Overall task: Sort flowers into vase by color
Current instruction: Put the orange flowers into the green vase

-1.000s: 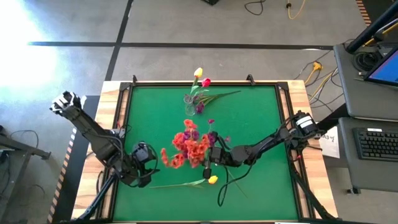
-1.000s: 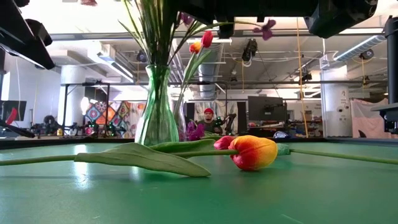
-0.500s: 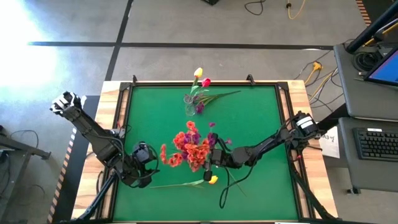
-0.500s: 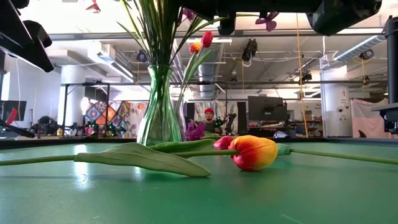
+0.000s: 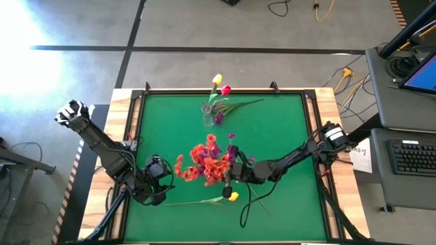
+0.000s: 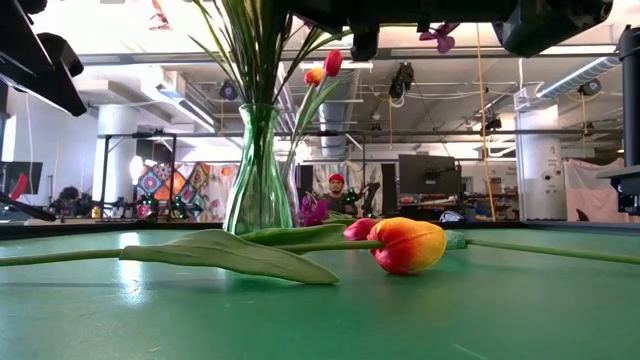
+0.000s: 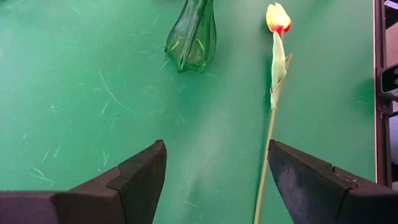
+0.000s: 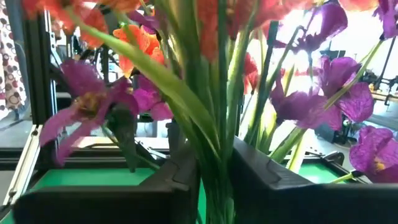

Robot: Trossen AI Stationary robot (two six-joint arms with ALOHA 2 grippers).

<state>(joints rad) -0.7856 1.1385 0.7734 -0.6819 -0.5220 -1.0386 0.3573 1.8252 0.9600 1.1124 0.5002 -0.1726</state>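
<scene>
A robotics lab or workshop is shown. A green-topped table (image 5: 272, 136) in a wooden frame is set on a grey concrete floor (image 5: 204, 27) marked with dark tape lines. Loose cables (image 5: 320, 10) are seen on the floor, and a keyboard (image 5: 414, 158) beside the table. Beyond the table, exposed ceiling ducts (image 6: 350, 95), monitors (image 6: 430, 175) and a seated person (image 6: 335, 185) are seen.

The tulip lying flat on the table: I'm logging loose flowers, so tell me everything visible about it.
The tulip looks artificial: a yellow-orange head flushed red, on a thin green stem with two leaves. It lies flat on the green table, its head toward the right arm's side. Nothing but the table touches it.
</scene>
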